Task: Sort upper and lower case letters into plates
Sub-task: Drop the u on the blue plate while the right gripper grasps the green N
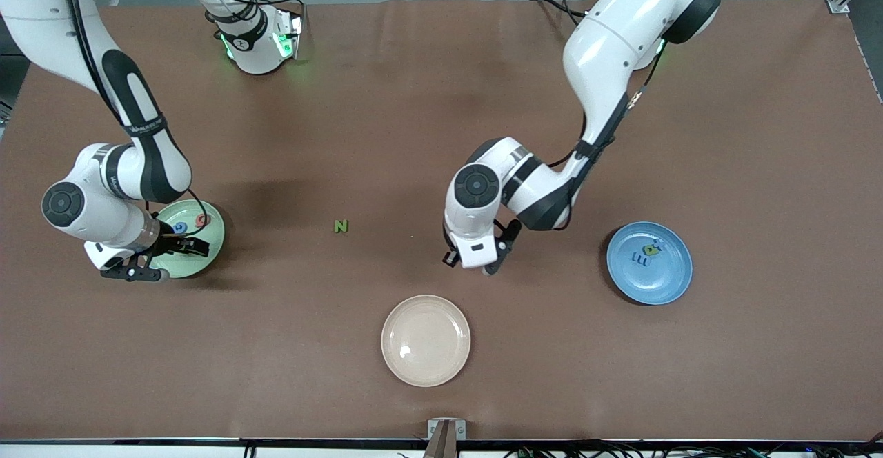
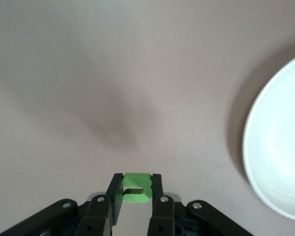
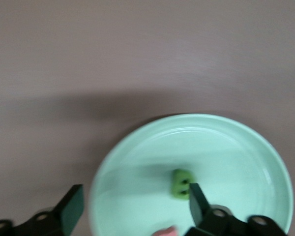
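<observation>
My left gripper [image 2: 137, 189] is shut on a small bright green letter [image 2: 137, 188] and hangs just over bare table between the blue plate [image 1: 649, 285] and a loose green N [image 1: 341, 226]. In the front view the left gripper [image 1: 485, 267] hides that letter. The blue plate holds a blue letter [image 1: 640, 259] and a yellow-green one [image 1: 652, 250]. My right gripper [image 1: 169, 259] stands open over the mint green plate [image 1: 207, 244]. Nothing is between its fingers. In that plate [image 3: 226, 157] a green letter [image 3: 182, 183] shows beside one fingertip [image 3: 196, 201], with a blue letter [image 1: 180, 227] and a red one [image 1: 201, 221].
A cream-beige plate [image 1: 425, 340] with nothing in it sits nearer the front camera, midway along the table; its rim [image 2: 255, 162] shows beside the left gripper. Brown table stretches wide around all three plates.
</observation>
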